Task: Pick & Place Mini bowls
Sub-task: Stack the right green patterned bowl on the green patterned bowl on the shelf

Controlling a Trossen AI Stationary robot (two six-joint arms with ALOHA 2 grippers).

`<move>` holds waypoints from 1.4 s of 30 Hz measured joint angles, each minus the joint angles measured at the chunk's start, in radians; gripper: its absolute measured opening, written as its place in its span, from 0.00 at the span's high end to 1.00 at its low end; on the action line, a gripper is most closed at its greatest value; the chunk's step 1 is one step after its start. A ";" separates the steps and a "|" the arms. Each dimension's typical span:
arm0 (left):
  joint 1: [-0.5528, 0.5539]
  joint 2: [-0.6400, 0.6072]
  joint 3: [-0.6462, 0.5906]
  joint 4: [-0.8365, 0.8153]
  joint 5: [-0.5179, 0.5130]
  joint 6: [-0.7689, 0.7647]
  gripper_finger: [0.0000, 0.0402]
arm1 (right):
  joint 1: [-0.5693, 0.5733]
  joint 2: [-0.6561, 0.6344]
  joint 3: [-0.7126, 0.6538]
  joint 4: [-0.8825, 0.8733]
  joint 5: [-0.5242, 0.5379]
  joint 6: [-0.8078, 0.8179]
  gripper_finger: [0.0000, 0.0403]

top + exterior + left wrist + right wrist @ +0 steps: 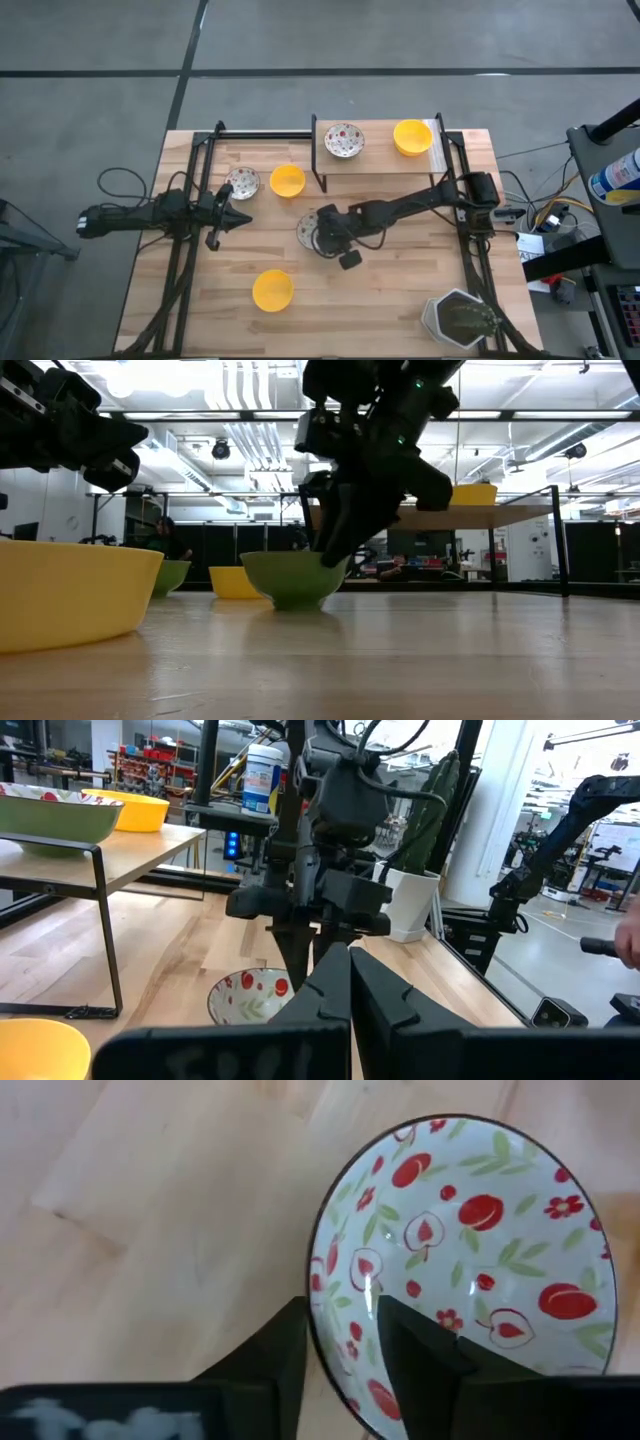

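Landmark: the shelf (380, 170), a small raised stand at the back of the counter (400, 290).
On the shelf: one dotted bowl (343, 140) and one yellow bowl (411, 136), side by side.
Right gripper (340, 1335): out in front of the shelf, down at a dotted bowl's (470, 1260) rim. One finger is inside the bowl and one outside, and the jaws are closing on the rim (the gap is still wider than the wall). From the low view the bowl looks to be sitting on the counter, not lifted yet.
Left gripper (236, 218): off to the left of the shelf, waiting. Its jaws are pressed together with nothing in them.
Other bowls: a yellow one (287, 180) and a dotted one (242, 182) just left of the shelf, and one more yellow one (272, 290) well in front of it.
Pot (460, 318): grey, far in front of the shelf on the right (not part of the job).
What could go wrong: the grip will be on a thin edge only. If the arm lifts fast, the bowl could tip, swing or slip out. It could also bump the shelf frame on the way up.
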 joint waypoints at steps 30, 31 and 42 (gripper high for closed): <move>0.000 0.000 0.000 0.000 0.000 0.000 1.00 | 0.000 0.047 0.222 -0.284 0.048 0.170 0.98; 0.000 0.000 0.000 0.000 0.000 0.000 1.00 | 0.000 0.048 0.216 -0.283 0.048 0.170 0.98; 0.000 0.002 0.000 0.000 0.000 0.000 1.00 | 0.004 0.063 0.200 -0.255 0.052 0.167 0.97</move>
